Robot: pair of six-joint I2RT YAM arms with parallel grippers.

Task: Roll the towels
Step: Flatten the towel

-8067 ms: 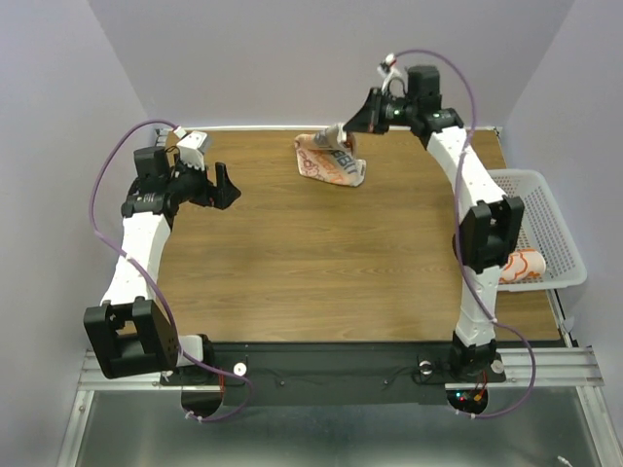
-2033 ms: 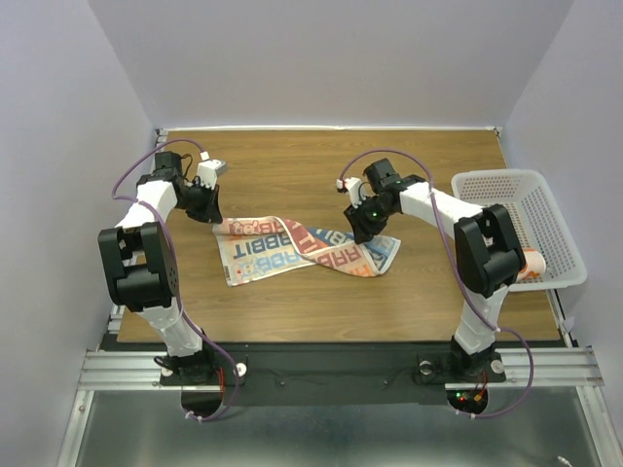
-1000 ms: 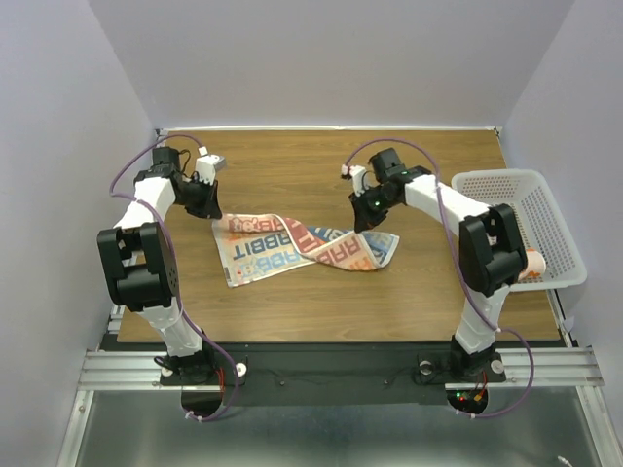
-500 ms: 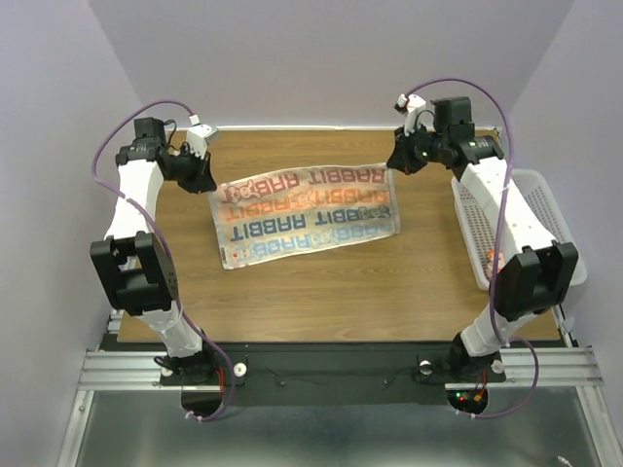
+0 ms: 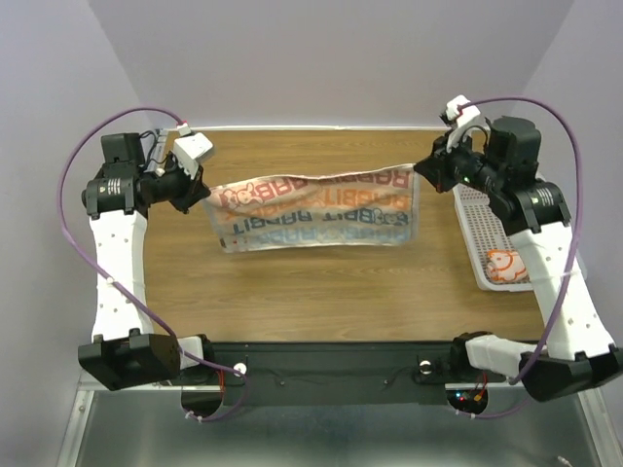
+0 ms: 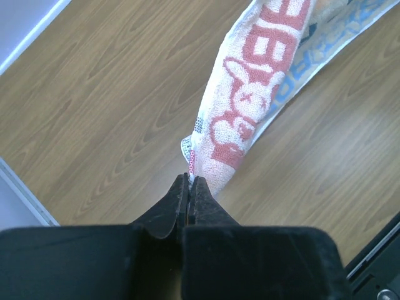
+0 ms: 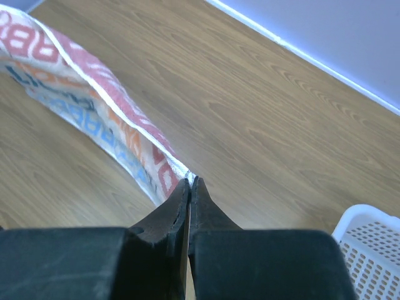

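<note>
Bright, even light, perhaps from overhead; shadows are soft, no glare, and wrist views blur close up.

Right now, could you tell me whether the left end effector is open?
No, the left end effector is shut on a corner of the towel.

Looped terry-cloth towel [image 6: 244, 119], rough and matt, smooth wood-grain tabletop [image 6: 112, 94] with faint sheen, white perforated plastic basket [image 7: 374, 250]
</note>
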